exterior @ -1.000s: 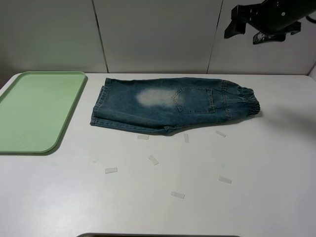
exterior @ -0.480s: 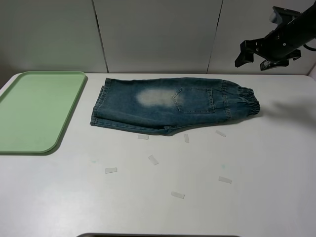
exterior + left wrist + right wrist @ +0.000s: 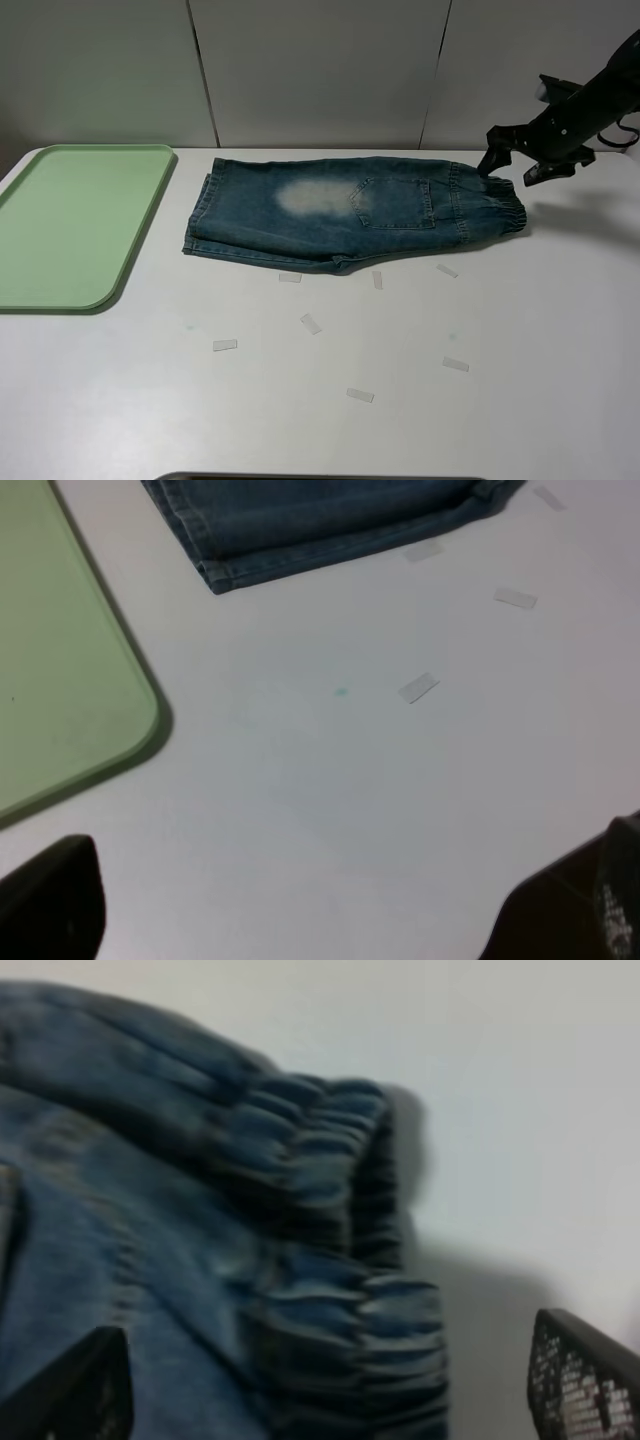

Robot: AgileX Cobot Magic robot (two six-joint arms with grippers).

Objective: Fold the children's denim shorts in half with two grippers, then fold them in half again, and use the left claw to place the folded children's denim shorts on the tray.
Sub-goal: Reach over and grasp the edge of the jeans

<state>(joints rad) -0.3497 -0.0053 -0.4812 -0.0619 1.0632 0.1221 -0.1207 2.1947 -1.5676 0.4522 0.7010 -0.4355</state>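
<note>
Denim shorts [image 3: 350,212] lie near pale scraps [image 3: 311,323]; left jaws and right jaws gape.

Robot lab bench: white table [image 3: 520,420], plain panelled wall [image 3: 320,70], scattered tape markers [image 3: 311,323].

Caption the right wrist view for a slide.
Open right gripper poised over the elastic waistband of the children's denim shorts.

White matte table [image 3: 540,330]. Carries seven small pale strips [image 3: 311,324], scattered flat across its middle and near half, none touching another. Shows one tiny teal fleck [image 3: 342,691] just beside a strip. Behind, pale wall panels [image 3: 320,70], split by two dark vertical seams [image 3: 203,75].
</note>
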